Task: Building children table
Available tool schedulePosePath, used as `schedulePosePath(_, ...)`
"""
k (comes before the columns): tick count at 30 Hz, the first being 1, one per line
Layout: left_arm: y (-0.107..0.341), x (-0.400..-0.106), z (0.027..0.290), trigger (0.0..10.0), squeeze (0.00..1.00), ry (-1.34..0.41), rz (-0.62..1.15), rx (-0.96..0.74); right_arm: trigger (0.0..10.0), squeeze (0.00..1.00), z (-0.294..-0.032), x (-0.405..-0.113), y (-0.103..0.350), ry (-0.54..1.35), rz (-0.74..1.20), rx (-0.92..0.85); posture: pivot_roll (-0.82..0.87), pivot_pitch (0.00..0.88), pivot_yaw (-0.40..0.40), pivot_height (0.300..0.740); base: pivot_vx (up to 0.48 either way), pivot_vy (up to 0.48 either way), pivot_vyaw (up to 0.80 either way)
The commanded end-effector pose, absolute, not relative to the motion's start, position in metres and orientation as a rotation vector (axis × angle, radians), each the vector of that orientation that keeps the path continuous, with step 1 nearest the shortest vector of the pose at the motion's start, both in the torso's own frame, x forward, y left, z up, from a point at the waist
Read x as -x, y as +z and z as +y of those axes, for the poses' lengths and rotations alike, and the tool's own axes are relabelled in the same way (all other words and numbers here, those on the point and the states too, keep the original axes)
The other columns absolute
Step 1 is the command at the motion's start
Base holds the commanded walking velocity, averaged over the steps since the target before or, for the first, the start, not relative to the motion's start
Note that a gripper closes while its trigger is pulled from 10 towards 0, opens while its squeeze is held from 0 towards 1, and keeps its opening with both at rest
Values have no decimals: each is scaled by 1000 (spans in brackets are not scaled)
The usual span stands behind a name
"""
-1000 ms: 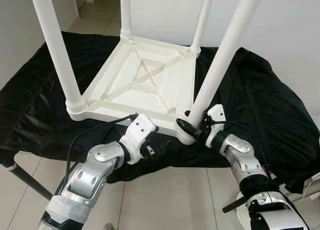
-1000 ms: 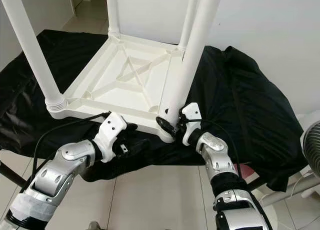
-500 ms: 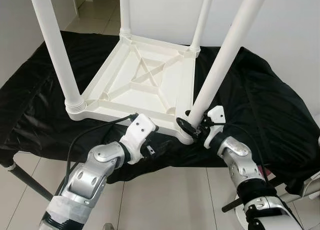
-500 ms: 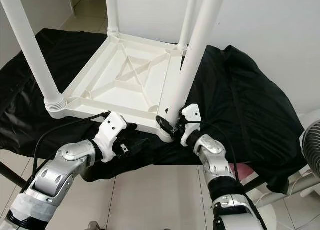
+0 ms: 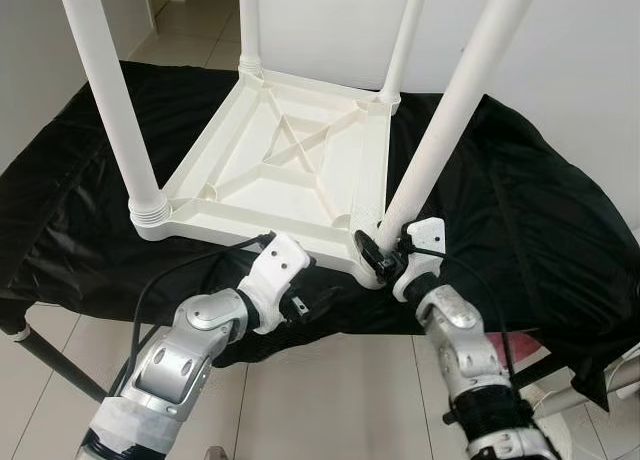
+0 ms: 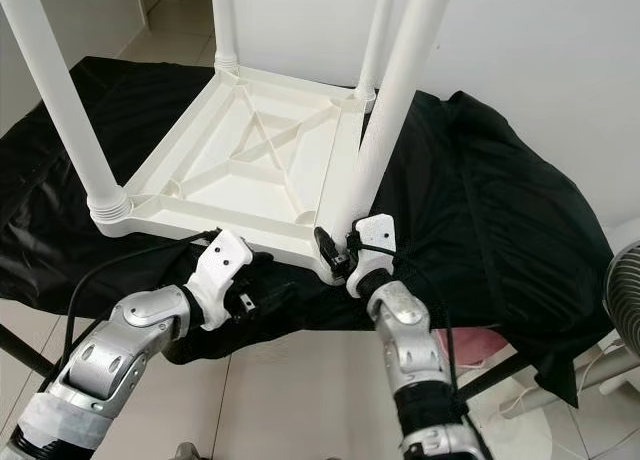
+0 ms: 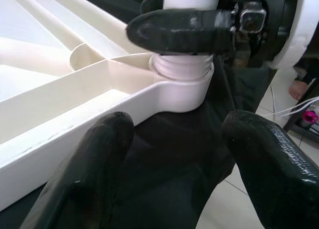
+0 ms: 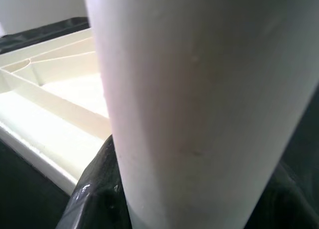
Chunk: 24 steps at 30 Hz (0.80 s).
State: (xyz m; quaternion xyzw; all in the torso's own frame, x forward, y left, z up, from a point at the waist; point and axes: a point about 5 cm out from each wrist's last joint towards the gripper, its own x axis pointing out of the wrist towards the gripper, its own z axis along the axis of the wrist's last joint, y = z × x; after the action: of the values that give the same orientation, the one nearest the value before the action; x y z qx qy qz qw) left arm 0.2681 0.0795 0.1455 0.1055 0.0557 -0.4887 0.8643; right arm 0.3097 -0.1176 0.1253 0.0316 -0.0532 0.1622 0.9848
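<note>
A white children's table (image 5: 290,170) lies upside down on a surface covered in black cloth (image 5: 530,210). All of its white legs stand up. My right gripper (image 5: 383,254) is shut on the base of the near-right leg (image 5: 450,110), just above the threaded corner socket (image 7: 182,72). That leg (image 8: 199,99) runs between the black fingers (image 8: 92,189) in the right wrist view. My left gripper (image 7: 174,154) is open, low on the cloth at the table's front edge, pointing toward that corner and holding nothing. The near-left leg (image 5: 110,100) stands in its socket.
The black cloth hangs over the front edge above a tiled floor (image 5: 330,400). A dark support pole (image 5: 50,360) slants below left. A fan (image 6: 625,280) stands at the right edge. A white wall (image 5: 590,70) rises behind.
My right forearm has swung inward to the left while its gripper stays on the leg base. The leg's top leans slightly more to the right. The left gripper has stayed almost where it was at the front edge.
</note>
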Motion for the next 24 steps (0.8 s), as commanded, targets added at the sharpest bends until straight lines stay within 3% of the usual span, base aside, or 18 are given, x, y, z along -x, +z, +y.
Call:
schedulePosePath(1, 147, -265, 76, 10000, 0, -1046, 110, -232, 10000, 0, -122, -307, 116, 247, -53, -75, 11, 46, -98, 740, 0, 0, 0)
schedulePosePath(12, 146, -264, 77, 10000, 0, -1040, 112, -234, 10000, 0, -120, -302, 119, -21, -31, -84, 22, 39, -112, 740, 0, 0, 0)
schedulePosePath(21, 146, -265, 77, 10000, 0, -1039, 113, -238, 10000, 0, -114, -299, 126, 10, -60, -54, 14, 32, -104, 740, 0, 0, 0)
schedulePosePath(23, 146, -265, 77, 10000, 0, -1042, 114, -240, 10000, 1000, -116, -297, 126, 24, -66, -77, 12, 32, -103, 740, 0, 0, 0)
schedulePosePath(24, 146, -265, 77, 10000, 0, -1042, 114, -240, 10000, 1000, -116, -297, 126, 24, -66, -77, 12, 32, -103, 740, 0, 0, 0)
